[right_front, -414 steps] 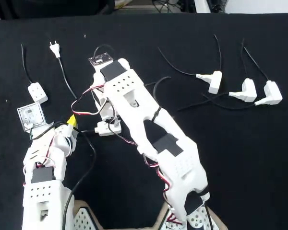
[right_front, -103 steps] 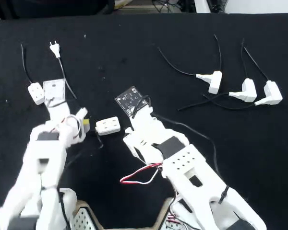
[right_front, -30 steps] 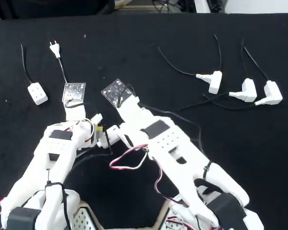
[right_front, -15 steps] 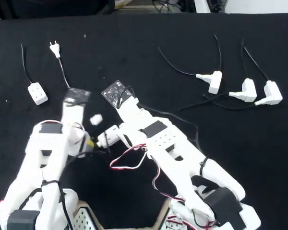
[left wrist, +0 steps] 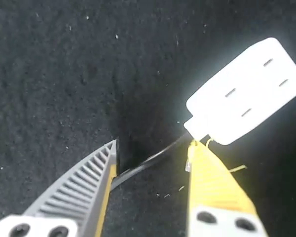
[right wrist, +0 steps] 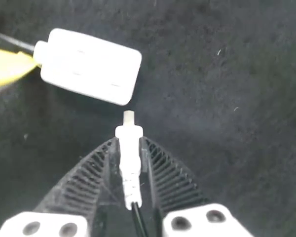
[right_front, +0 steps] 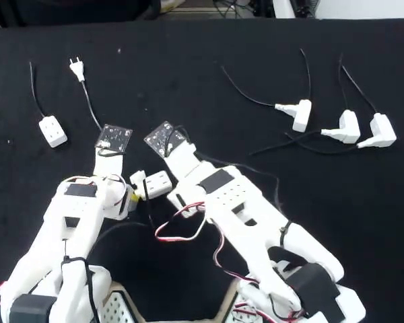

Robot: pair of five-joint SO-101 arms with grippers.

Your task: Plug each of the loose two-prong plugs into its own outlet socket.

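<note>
- The right gripper (right wrist: 129, 142) is clamped tight on a white two-prong plug (right wrist: 129, 133). The ribbed dark fingers (right wrist: 160, 163) pinch its moulded body on both sides, and its black cord runs back between them.
- The plug's prong end sticks out past the fingertips and points at the long side of the white outlet socket (right wrist: 89, 66), just short of it and not touching.
- That socket is a smooth, rounded-corner plastic block lying flat on the black cloth (right wrist: 227, 74), which looks felt-like and has lint specks.
- From the left wrist we can see four thin slots on the socket's face (left wrist: 246, 94), so we'd call it a double outlet.
- The left gripper (left wrist: 150, 148) is spread wide and holding nothing. It has one grey ribbed finger (left wrist: 96, 173) and one yellow finger (left wrist: 207, 173).
- The socket's thin black cord (left wrist: 148, 160) runs across the gap between those fingers. The yellow tip sits right at the socket's cord end, but we honestly can't tell if it touches.
- From above, the socket (right_front: 155, 183) lies between the left arm (right_front: 74, 215) and the right arm (right_front: 236, 202).
- Well off to the far left there's a small square white socket (right_front: 52, 130) and a straight loose plug (right_front: 76, 66), each on a black cord.
- Far right there's a row of three white sockets with plugs (right_front: 347, 126) already in them and black cords trailing off.
</note>
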